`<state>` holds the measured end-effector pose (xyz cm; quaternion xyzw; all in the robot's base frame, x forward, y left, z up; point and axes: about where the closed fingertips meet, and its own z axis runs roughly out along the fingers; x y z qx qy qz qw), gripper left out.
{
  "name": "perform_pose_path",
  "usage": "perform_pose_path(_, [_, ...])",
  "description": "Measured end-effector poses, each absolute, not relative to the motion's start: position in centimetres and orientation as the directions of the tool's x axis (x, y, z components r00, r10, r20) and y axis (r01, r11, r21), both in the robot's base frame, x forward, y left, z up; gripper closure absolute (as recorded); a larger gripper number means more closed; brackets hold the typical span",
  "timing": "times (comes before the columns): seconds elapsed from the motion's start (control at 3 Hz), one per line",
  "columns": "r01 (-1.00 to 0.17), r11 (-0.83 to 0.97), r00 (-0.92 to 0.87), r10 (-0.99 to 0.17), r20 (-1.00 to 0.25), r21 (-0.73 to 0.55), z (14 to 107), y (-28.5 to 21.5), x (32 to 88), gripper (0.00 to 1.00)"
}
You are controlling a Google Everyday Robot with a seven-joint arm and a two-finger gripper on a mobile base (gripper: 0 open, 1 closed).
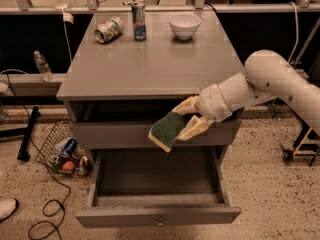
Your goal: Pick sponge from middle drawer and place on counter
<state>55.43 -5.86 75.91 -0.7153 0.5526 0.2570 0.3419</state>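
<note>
The sponge (166,128) shows its dark green face with a yellow edge below. My gripper (184,120) is shut on it, one beige finger above and one below. It holds the sponge tilted in the air, in front of the closed upper drawer front and above the middle drawer (158,216). The middle drawer is pulled fully out and its tray looks empty. The counter (150,64) is the grey top just above and behind the gripper. My white arm comes in from the right.
At the back of the counter are a crushed can (108,29), an upright can (139,21) and a white bowl (184,25). On the floor at left are a wire basket of clutter (60,151), cables and a shoe, with a water bottle (42,65) on the ledge above.
</note>
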Motion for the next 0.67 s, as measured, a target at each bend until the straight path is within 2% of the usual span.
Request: perform_pose_path(0.67, [-0.914, -0.291, 0.406, -0.643, -0.650, -0.283, 82.1, -1.7, 58.2, 1.00])
